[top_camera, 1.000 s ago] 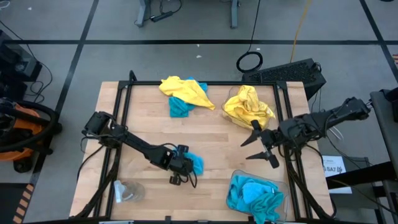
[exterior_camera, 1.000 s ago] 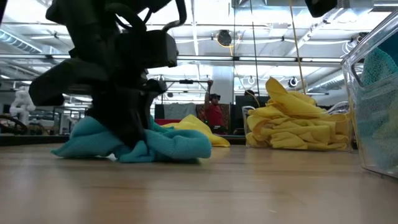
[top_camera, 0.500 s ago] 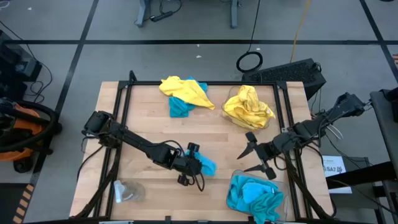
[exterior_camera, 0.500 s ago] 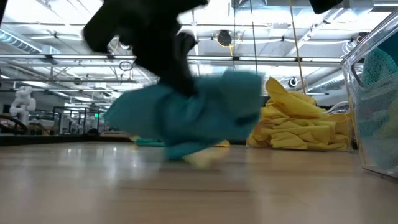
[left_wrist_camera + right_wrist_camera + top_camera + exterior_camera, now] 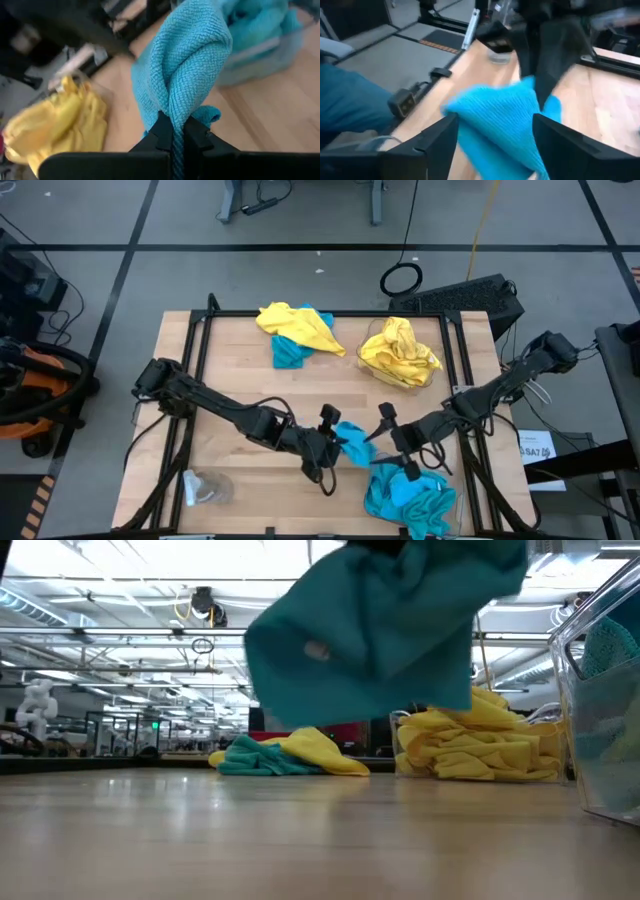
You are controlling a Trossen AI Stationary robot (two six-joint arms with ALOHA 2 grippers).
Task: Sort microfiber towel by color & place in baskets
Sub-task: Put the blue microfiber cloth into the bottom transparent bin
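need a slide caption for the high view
Left gripper shut on a blue towel, meeting the open right gripper beside the blue-filled basket.

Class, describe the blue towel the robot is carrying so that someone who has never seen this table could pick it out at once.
Start at the wooden table and find the clear basket of blue towels at its near right corner. Just left of it, the left gripper pinches one blue towel. It alone hangs above the tabletop; every other towel lies in a pile or a basket.

Robot lab: taped floor [image 5: 300,270], ceiling trusses [image 5: 120,635].
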